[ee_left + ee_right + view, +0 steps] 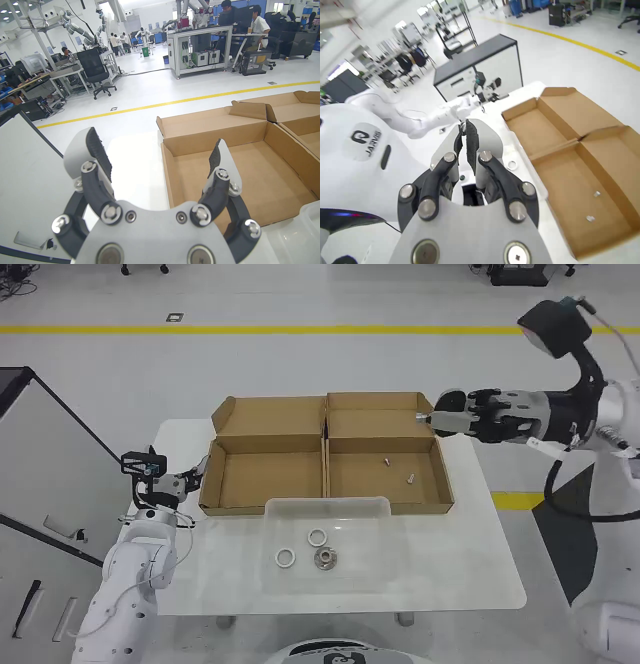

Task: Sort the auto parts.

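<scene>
My right gripper (424, 417) (463, 128) hangs over the far right corner of the right cardboard box (438, 479) (615, 200), shut on a small threaded bolt (463, 125). Two small bolts (385, 461) (408, 476) (596, 193) lie on that box's floor. The left cardboard box (262, 479) (250, 175) holds nothing. A clear plastic bin (372, 564) in front of the boxes holds two metal rings (317, 536) (284, 558) and a flanged nut (325, 558). My left gripper (193, 477) (157, 147) stands open just left of the left box, nothing between its fingers.
Both boxes have their lids (268, 419) folded back on the far side. A dark-framed cabinet stands off the table's left end. The white table (480, 554) has bare room right of the bin.
</scene>
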`<state>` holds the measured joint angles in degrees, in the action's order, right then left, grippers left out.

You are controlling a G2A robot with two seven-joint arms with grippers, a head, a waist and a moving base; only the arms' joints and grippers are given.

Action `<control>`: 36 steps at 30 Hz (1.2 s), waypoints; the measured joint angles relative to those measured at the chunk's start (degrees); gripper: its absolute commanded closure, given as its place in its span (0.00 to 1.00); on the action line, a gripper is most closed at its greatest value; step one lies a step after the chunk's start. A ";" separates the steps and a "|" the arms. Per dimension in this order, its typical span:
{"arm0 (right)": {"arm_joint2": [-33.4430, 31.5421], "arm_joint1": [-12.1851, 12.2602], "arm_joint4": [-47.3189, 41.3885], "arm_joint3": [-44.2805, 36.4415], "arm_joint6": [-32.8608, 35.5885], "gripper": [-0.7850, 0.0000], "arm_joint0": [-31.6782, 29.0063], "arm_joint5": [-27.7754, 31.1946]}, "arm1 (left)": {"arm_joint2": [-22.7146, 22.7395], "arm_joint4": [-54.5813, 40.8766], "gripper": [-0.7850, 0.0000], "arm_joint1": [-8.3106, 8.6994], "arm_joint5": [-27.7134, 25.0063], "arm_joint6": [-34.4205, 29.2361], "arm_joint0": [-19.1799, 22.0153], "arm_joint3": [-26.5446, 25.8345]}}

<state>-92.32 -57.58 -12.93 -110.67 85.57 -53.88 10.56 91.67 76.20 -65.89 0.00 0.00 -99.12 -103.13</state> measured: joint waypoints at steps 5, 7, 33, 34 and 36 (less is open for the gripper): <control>8.21 0.34 10.47 6.18 2.51 1.00 8.28 3.03 | 0.00 0.00 0.00 0.00 0.00 0.00 0.00 0.00; 12.47 0.44 15.17 8.45 2.45 1.00 10.96 4.67 | 0.00 0.00 0.00 0.00 0.00 0.00 0.00 0.00; 39.66 2.72 36.01 22.39 -4.54 1.00 17.43 12.69 | 0.00 0.00 0.00 0.00 0.00 0.00 0.00 0.00; 40.22 2.69 36.32 22.86 -4.64 1.00 17.55 12.79 | 0.00 0.00 0.00 0.00 0.00 0.00 0.00 0.00; 41.46 2.55 37.17 24.18 -4.87 1.00 17.82 13.01 | 0.00 0.00 0.00 0.00 0.00 0.00 0.00 0.00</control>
<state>-50.86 -55.03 24.24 -86.50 80.69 -36.06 23.57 91.67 76.20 -65.89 0.00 0.00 -99.12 -103.13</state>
